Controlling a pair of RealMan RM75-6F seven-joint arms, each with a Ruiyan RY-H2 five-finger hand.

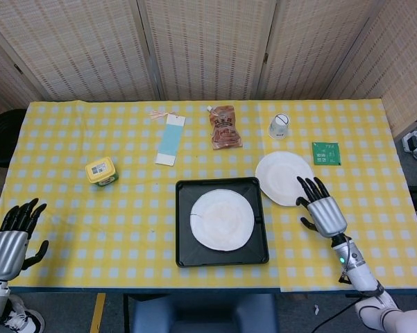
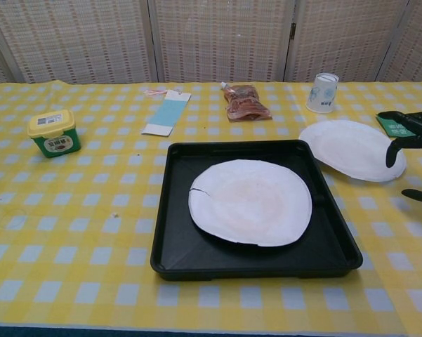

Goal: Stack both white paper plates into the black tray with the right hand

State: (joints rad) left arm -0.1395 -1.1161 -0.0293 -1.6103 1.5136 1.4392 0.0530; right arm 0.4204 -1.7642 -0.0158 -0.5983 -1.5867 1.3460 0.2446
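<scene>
One white paper plate lies flat inside the black tray at the table's front middle. The second white plate lies on the tablecloth just right of the tray's far corner. My right hand hovers at that plate's near right edge, fingers spread and holding nothing. My left hand hangs off the table's front left corner, fingers apart and empty; the chest view does not show it.
A yellow-lidded tub stands at the left. Along the far side lie a blue paper card, a brown snack packet and a paper cup. A green card lies beyond the loose plate.
</scene>
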